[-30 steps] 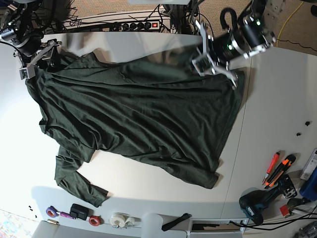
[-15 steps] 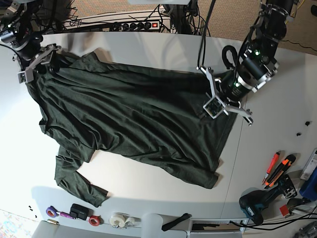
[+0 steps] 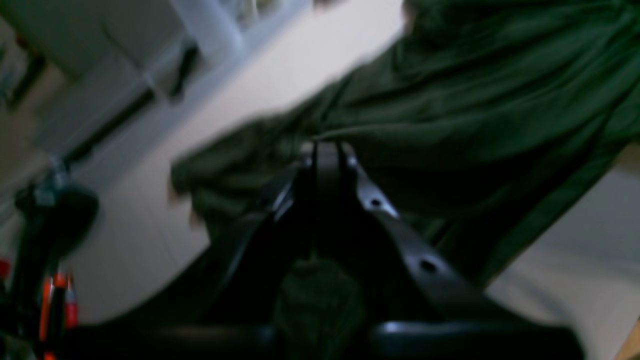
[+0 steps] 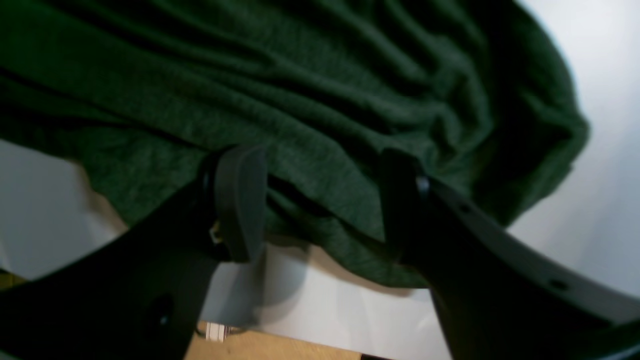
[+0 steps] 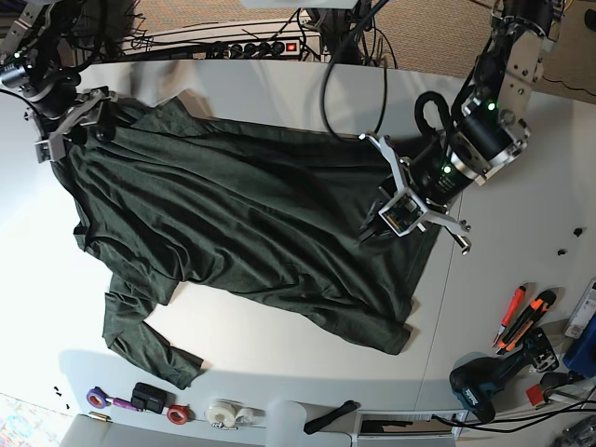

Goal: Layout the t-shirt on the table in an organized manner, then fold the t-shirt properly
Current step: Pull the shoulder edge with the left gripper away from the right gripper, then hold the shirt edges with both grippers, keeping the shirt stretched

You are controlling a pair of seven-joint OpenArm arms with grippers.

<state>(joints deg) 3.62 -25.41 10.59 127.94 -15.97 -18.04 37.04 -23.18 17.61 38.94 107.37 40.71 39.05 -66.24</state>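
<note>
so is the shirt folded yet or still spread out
Spread out, not folded. The t-shirt lies open and wrinkled across the table, one long sleeve trailing toward the near edge. No tidy fold shows.

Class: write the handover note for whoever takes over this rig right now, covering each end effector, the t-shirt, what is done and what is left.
Left end effector: shut, pinching a fold of the t-shirt near its hem side.
Right end effector: open, jaws well above the shirt's edge, gripping nothing.
T-shirt: spread across the table, wrinkled, one long sleeve bent toward the front edge.
Done: rough spreading.
Left: flatten, straighten the sleeve, then fold.
</note>
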